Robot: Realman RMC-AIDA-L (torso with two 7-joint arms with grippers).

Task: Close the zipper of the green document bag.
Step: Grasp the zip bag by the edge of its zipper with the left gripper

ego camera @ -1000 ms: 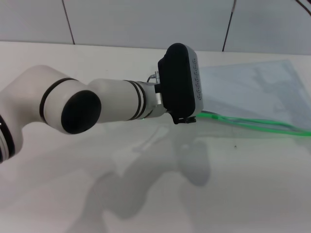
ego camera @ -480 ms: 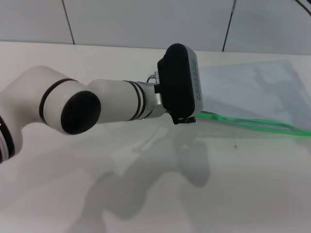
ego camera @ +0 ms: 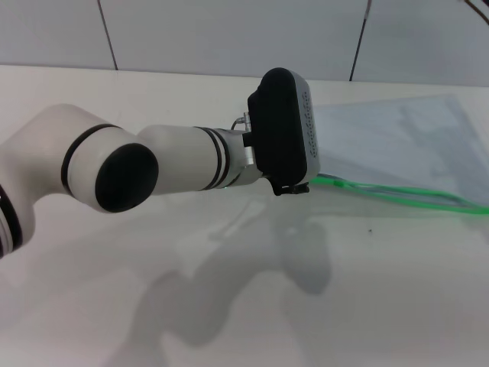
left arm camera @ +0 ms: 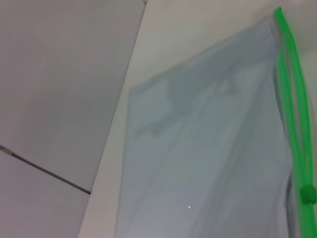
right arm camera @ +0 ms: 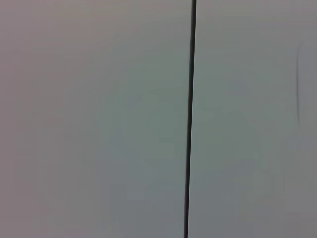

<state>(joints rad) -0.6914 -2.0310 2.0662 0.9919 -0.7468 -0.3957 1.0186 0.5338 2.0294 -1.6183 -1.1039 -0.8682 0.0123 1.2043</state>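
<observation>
Still, the zipper (ego camera: pixel 397 193) runs along the near long edge of the green document bag (ego camera: pixel 397 145), which lies flat on the white bench (ego camera: pixel 344 306) toward my right side. From the left wrist camera I see its two green tracks (left arm camera: pixel 290 99) lying apart, with the darker slider (left arm camera: pixel 308 192) sitting on them. The left gripper (ego camera: pixel 294 187) hangs at the bag's near left corner, just over the zipper's end; its black housing hides the jaws, so I cannot tell whether they are apart or together. Compared with a second ago, nothing I can see has changed: arm, bag and zipper all sit where they were. The right gripper is out of my head camera, and its wrist camera shows only a grey tiled wall (right arm camera: pixel 99 119).
</observation>
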